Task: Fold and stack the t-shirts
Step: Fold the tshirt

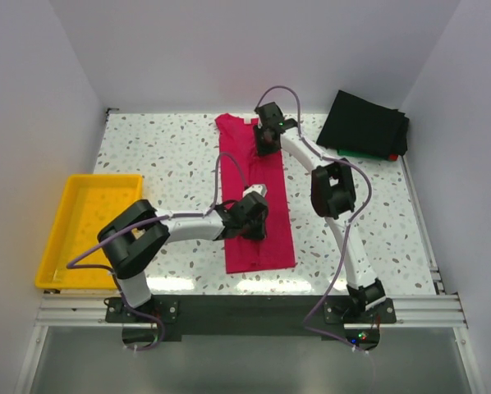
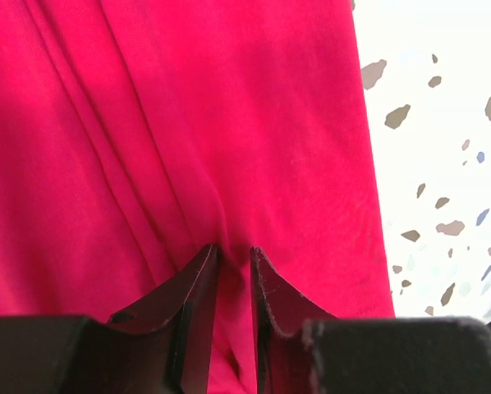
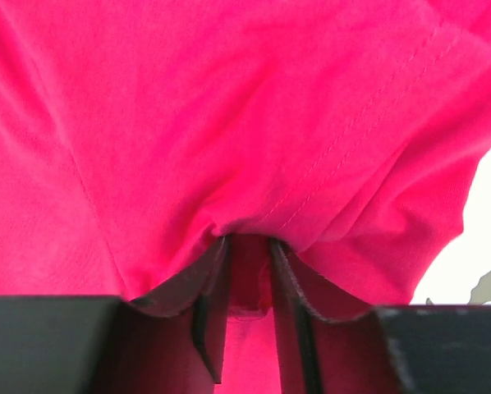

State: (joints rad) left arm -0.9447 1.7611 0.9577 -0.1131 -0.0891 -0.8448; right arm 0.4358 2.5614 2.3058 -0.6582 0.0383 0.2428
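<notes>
Top view first: the shirt (image 1: 262,250) lies as a long crimson strip down the middle of the table (image 1: 163,156), collar end at the far edge. The left claw (image 1: 252,217) is down on its middle stretch. The right claw (image 1: 266,141) sits on the far part, just below the collar. A black pile (image 1: 367,123) rests at the far right corner, and the tray (image 1: 89,222) is off to the left, well apart from the shirt.

Left wrist now: the left claw (image 2: 234,256) stands narrow, its fingers (image 2: 196,283) a little apart over a ridge of shirt (image 2: 188,123), with creases running into the gap. Speckled table (image 2: 442,164) shows to the right.

Right wrist: the right claw (image 3: 247,242) is also narrow, with cloth bunched between the fingers (image 3: 192,287). The shirt (image 3: 229,107) and a stitched seam fill nearly the whole view.
</notes>
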